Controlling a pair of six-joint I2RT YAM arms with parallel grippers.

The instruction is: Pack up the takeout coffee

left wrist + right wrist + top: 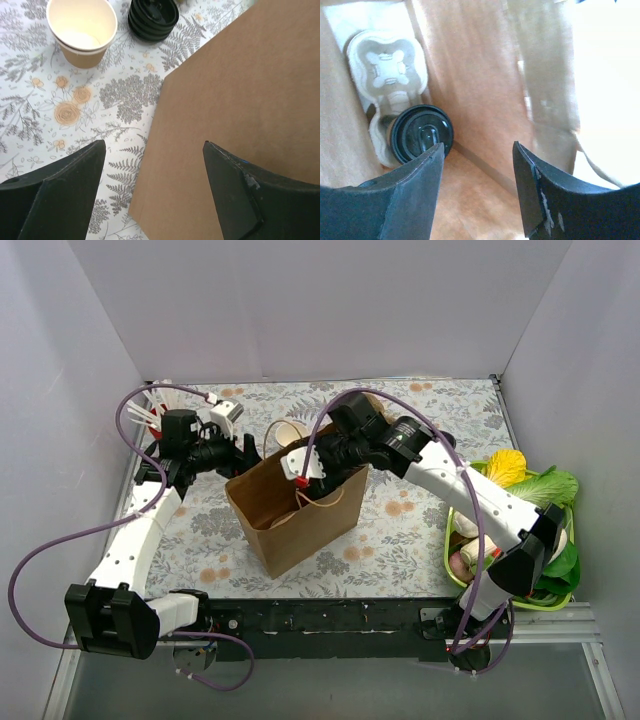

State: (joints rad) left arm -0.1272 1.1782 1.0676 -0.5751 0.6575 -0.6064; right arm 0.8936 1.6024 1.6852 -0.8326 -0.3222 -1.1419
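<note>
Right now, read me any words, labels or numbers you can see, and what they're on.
No readable text anywhere.
Brown paper bag, stacked paper cups, stacked black lids, pulp carrier: no print visible.
Lidded coffee cup: raised marks on the lid, too blurred to read.

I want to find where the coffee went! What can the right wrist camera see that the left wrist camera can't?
Only the right wrist view looks inside the bag. A pulp carrier lies at the bottom, with a black lid seated in one slot and the other slot empty.

Only the left wrist view shows the flowery cloth, with stacked cups and stacked lids on it, outside the bag.

Both show the brown bag. Each also shows its own open tool: the right tool and the left tool.
</note>
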